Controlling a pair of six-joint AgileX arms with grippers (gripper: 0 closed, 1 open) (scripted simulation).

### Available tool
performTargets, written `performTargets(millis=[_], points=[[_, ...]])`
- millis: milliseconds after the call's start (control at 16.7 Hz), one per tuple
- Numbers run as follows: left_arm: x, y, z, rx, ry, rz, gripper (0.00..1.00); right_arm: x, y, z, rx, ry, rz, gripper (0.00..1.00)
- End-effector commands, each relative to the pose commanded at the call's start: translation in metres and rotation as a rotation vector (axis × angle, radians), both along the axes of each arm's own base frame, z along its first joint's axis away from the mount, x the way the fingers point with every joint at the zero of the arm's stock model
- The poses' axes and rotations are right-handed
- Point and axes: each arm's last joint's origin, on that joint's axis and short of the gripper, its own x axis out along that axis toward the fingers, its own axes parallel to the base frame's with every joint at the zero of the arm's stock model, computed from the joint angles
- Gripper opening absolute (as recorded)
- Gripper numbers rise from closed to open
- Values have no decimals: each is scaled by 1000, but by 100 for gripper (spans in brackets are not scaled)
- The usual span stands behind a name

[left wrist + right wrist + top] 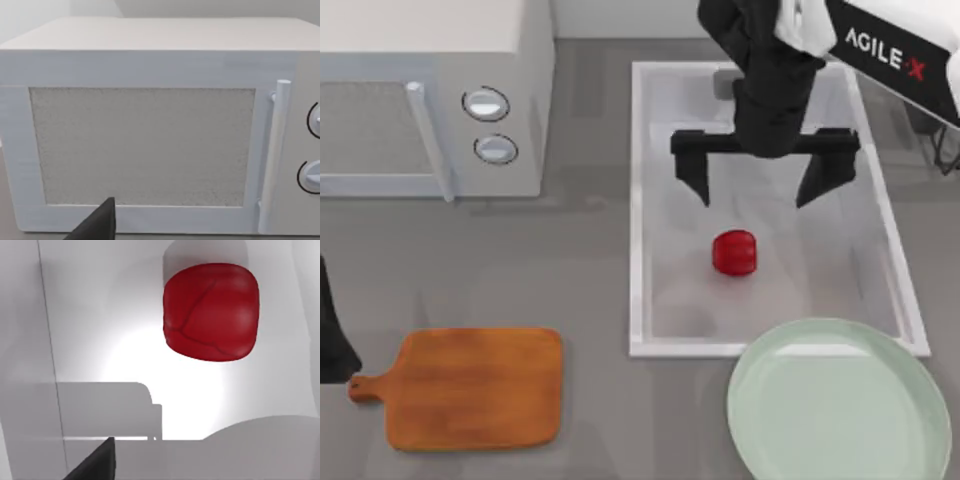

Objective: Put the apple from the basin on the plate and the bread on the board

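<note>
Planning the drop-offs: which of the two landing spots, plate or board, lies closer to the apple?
The plate: its rim overlaps the basin corner just below the apple. The board sits far off at the table's left.

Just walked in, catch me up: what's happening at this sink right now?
The right gripper hangs open over the basin, a little short of the apple lying on the basin floor, not touching it. The plate and the board are bare. The left arm sits parked at the table's left edge, facing the microwave.
</note>
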Motion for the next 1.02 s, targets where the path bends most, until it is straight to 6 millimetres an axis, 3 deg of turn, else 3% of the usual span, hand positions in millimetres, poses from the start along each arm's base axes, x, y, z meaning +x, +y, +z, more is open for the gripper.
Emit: performTargets(millis=[480,660,1020], points=[[0,0,0,0,0,0,100,3,1,-12,-7,15,-3,100],[0,0,0,0,0,0,100,6,3,-47,-8,17,-2,100],[0,0,0,0,0,0,100,5,4,-140,0,-1,1,100]])
